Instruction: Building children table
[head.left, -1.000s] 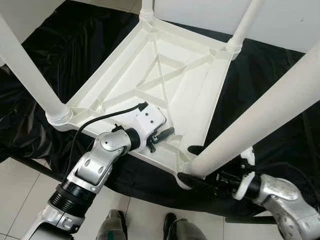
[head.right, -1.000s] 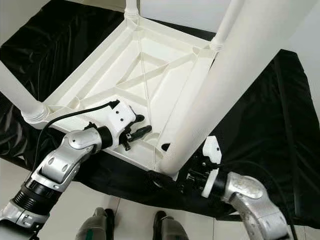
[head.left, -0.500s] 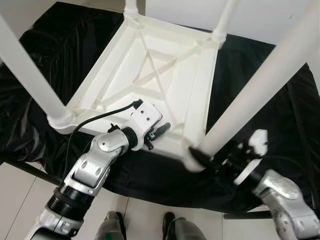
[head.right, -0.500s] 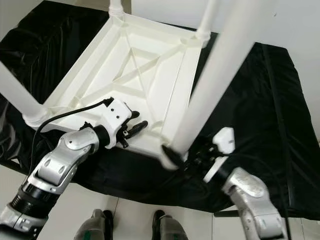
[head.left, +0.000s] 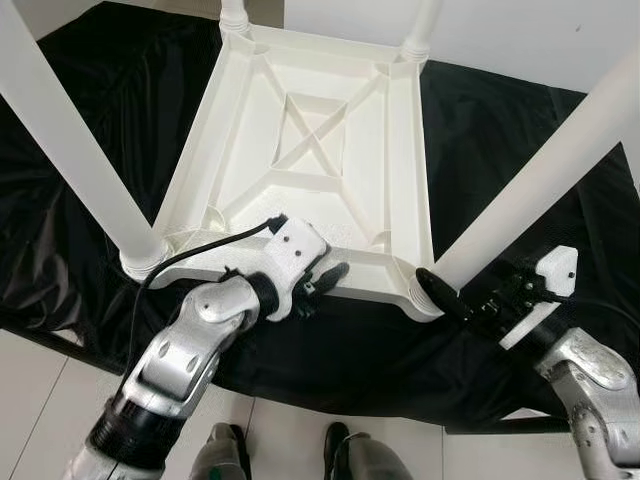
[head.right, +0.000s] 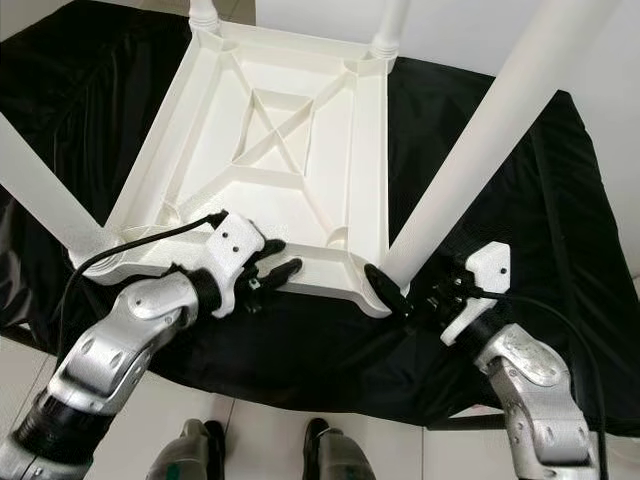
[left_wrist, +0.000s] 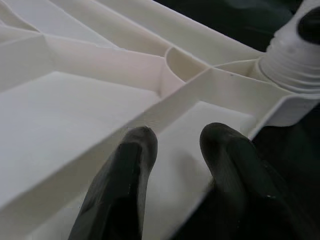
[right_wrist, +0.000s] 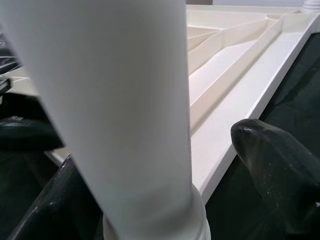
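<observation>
In the left eye view, a white plastic table (head.left: 320, 150) lies upside down on a black cloth (head.left: 90, 130), its ribbed underside facing up and its four legs rising toward the camera. The left gripper (head.left: 325, 282) sits at the near rim of the table, its fingers parted and lying over the edge. The right gripper (head.left: 450, 298) reaches in at the near right corner, its black fingers set around the foot of the near right leg (head.left: 540, 185), where that leg meets the corner socket. The near left leg (head.left: 75, 150) stands at the opposite corner. The tips of the robot's feet (head.left: 285, 455) show on the tiled floor (head.left: 40, 380) below the cloth.

The right eye view shows the same layout: the left gripper (head.right: 268, 270) on the near rim, the right gripper (head.right: 392, 292) at the base of the near right leg (head.right: 480, 150), and the two far legs at the back corners of the table (head.right: 290, 110).

In the left wrist view, the two black fingers (left_wrist: 120, 190) are spread apart, their tips over the channel between a thin white rib and the outer rim of the table (left_wrist: 75, 115). A threaded leg socket shows at the corner beyond.

In the right wrist view, the leg (right_wrist: 115, 110) stands close between the two black fingers (right_wrist: 275, 175), which flank its base without clearly pressing on it; whether they clamp it I cannot tell. The table (right_wrist: 235, 65) stretches away behind.
</observation>
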